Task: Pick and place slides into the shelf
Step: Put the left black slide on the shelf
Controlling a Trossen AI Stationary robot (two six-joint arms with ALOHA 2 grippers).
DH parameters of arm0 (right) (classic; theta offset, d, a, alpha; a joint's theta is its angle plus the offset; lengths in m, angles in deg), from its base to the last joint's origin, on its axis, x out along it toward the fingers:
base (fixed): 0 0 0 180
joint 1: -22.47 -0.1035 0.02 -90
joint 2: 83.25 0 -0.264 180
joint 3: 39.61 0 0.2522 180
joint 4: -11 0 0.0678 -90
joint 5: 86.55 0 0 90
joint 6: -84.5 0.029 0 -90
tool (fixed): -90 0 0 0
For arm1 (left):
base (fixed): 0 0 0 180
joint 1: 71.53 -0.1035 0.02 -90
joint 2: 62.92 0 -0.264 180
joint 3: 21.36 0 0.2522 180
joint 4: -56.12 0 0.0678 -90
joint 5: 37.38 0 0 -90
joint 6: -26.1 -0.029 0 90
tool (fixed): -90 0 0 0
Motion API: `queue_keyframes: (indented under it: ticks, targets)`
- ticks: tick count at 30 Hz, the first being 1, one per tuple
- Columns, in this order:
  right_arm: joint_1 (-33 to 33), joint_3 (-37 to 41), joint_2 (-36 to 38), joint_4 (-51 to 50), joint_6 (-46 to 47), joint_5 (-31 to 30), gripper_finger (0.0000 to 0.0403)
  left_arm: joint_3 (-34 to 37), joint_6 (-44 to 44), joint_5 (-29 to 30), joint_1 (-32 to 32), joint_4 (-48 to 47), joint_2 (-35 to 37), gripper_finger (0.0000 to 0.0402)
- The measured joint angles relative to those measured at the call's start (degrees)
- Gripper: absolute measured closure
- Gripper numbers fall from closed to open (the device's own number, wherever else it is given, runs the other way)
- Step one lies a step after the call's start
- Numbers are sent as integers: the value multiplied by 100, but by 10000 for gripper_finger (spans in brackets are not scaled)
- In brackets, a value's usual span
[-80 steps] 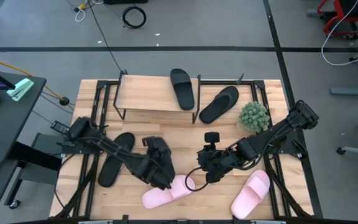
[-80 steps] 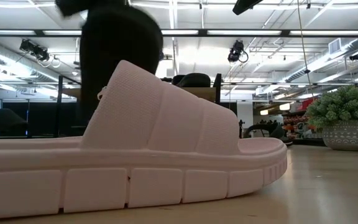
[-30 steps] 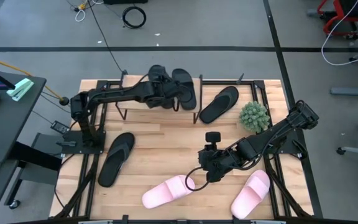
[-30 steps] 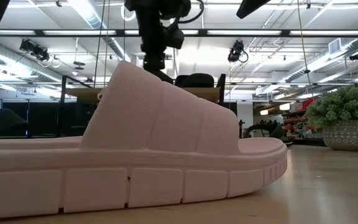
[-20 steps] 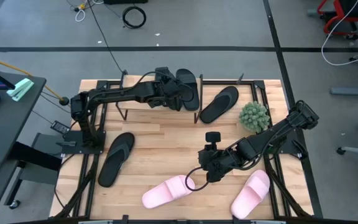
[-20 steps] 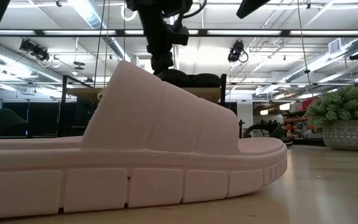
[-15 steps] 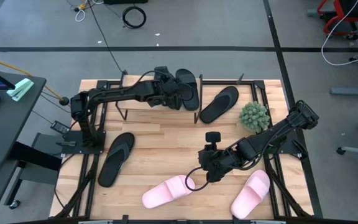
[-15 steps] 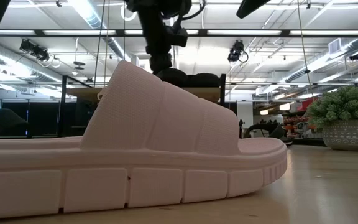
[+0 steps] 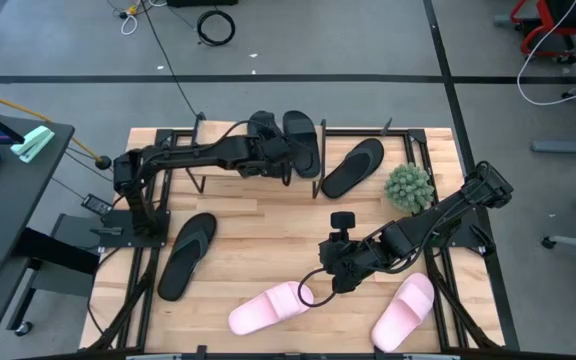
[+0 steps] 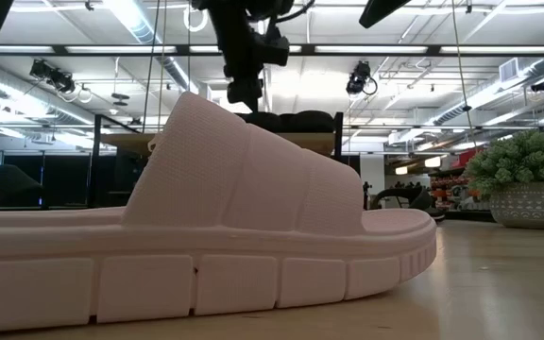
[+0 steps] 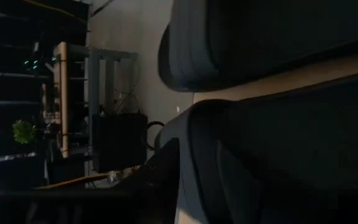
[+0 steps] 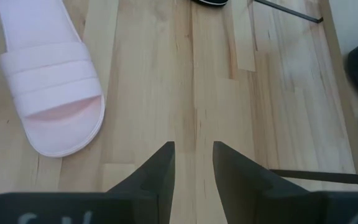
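The left gripper (image 9: 280, 158) is setting a black slide (image 9: 268, 150) on the wood-topped shelf (image 9: 218, 150), beside another black slide (image 9: 302, 142); its jaw state I cannot tell; release seems next; the right gripper (image 12: 193, 163) is waiting slightly parted, empty, near the ribbed pale pink slide (image 12: 51, 81)

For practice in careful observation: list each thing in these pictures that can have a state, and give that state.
Left pincer: above the shelf top.
Right pincer: open, empty, over the table.
Shelf: upright.
Shelved black slide: lying on the shelf top.
Black slide by the plant: on the table, unshelved.
Left black slide: on the table, unshelved.
Pink slides: on the table, straps up.
Plant: upright.
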Motion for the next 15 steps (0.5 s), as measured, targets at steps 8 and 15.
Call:
queue_keyframes:
  ticks: [8, 15]
  targets:
    - [-1, 0, 0, -34, 46, -2, 289, -19, 893, 291, 707, -562, 692, 344]
    - [-1, 0, 0, -41, 188, -2, 289, 45, 3909, -124, 251, -2272, 1717, 395]
